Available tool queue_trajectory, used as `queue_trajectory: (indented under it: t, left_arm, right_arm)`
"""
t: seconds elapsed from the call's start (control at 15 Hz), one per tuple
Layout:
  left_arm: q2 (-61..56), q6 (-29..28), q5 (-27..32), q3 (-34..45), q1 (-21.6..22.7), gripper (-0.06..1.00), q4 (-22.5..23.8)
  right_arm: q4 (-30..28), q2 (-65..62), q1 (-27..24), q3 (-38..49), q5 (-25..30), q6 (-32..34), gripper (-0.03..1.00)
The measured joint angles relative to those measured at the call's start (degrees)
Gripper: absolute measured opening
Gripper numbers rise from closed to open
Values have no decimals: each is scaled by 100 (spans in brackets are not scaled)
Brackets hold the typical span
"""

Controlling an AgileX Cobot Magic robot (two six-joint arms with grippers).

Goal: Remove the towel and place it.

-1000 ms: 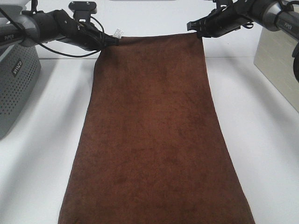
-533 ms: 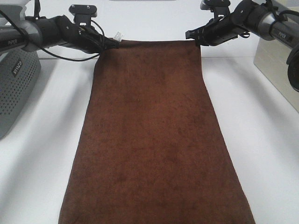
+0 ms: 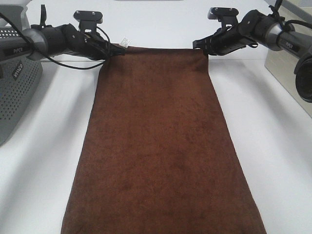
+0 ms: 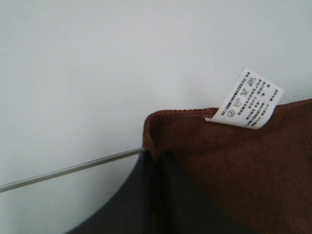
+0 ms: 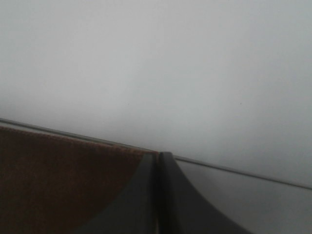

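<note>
The dark brown towel (image 3: 161,146) lies lengthwise on the white table, running from the far edge to the near edge of the exterior view. My left gripper (image 3: 116,48) is shut on its far left corner, beside the small white label (image 3: 124,43). My right gripper (image 3: 199,46) is shut on its far right corner. In the left wrist view the towel corner (image 4: 219,156) and label (image 4: 246,100) sit at the shut fingers (image 4: 146,195). In the right wrist view the towel (image 5: 63,180) meets the shut fingers (image 5: 158,195).
A grey perforated basket (image 3: 14,83) stands at the left edge of the table (image 3: 278,161). A pale box (image 3: 290,68) stands at the right edge. A white wall rises behind the table's far edge.
Both grippers have lowered and moved toward the near side with the towel's far edge, bringing it down closer to the table. Both stay shut on the corners.
</note>
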Motion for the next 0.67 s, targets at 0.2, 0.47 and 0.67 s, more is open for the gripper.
queue_trajectory:
  t: [0.2, 0.47, 0.67]
  left_arm:
    - [17, 0, -120, 0, 0, 0, 0]
    - [17, 0, -160, 0, 0, 0, 0]
    - [17, 0, -258, 0, -6, 9, 0]
  right_arm:
    - [11, 0, 0, 0, -46, -6, 1]
    - [17, 0, 0, 0, -46, -6, 1]
    - [17, 0, 0, 0, -46, -6, 9]
